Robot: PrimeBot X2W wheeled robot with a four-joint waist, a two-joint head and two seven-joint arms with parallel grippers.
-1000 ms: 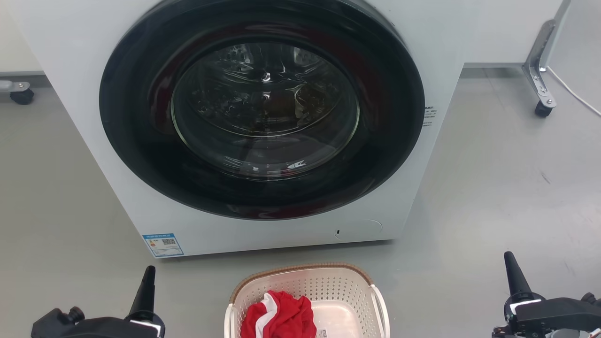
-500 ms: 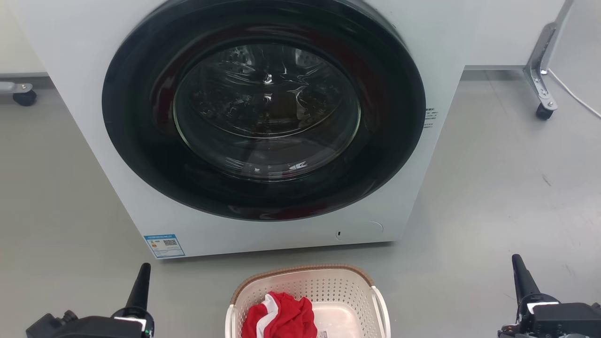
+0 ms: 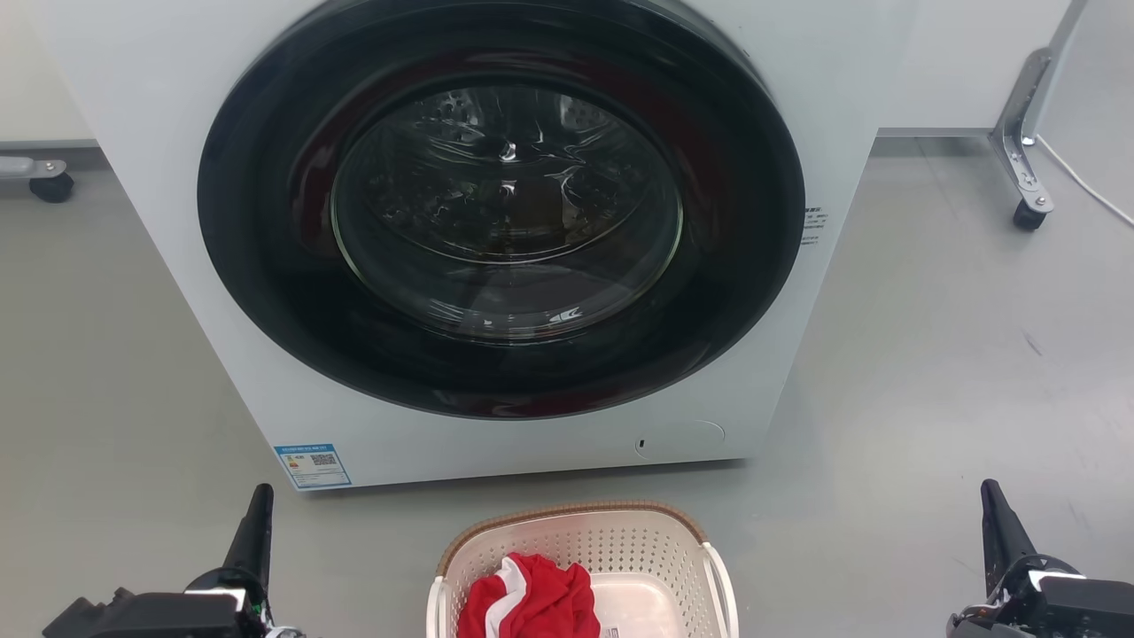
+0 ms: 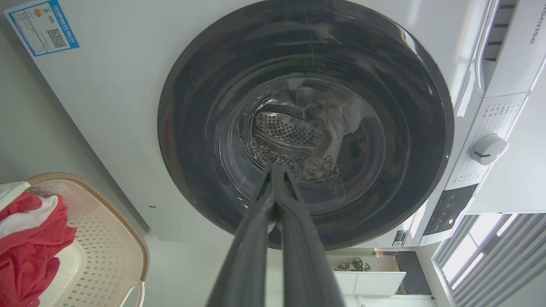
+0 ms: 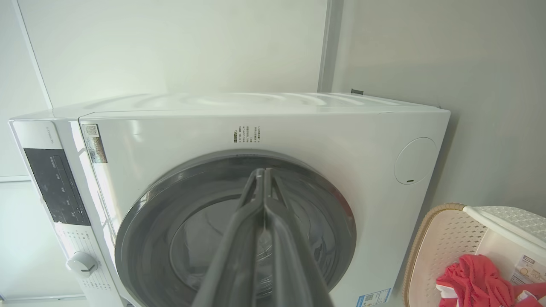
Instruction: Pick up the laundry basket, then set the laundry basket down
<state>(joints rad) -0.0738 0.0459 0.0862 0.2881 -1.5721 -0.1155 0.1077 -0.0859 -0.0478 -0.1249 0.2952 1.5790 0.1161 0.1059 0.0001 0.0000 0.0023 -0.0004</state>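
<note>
The laundry basket (image 3: 576, 536) is cream-white perforated plastic with a brown woven rim and white side handles. It stands on the floor at the bottom centre of the head view, just in front of the washing machine. The basket's rim also shows at the left in the left wrist view (image 4: 106, 200) and at the lower right in the right wrist view (image 5: 431, 247). My left gripper (image 3: 260, 505) is to the basket's left, shut and empty. My right gripper (image 3: 990, 501) is well off to its right, also shut with nothing held.
A red and white garment (image 3: 532, 598) lies in the basket. The white washing machine (image 3: 532, 443) with its closed dark round door (image 3: 500, 208) fills the space ahead. Castor legs (image 3: 1023, 177) stand at the right and far left (image 3: 44, 177). Grey floor lies on both sides.
Both grippers have slid outward in the head view. The whole scene has shifted slightly down, so the camera moved a little. The basket has stayed in place.
</note>
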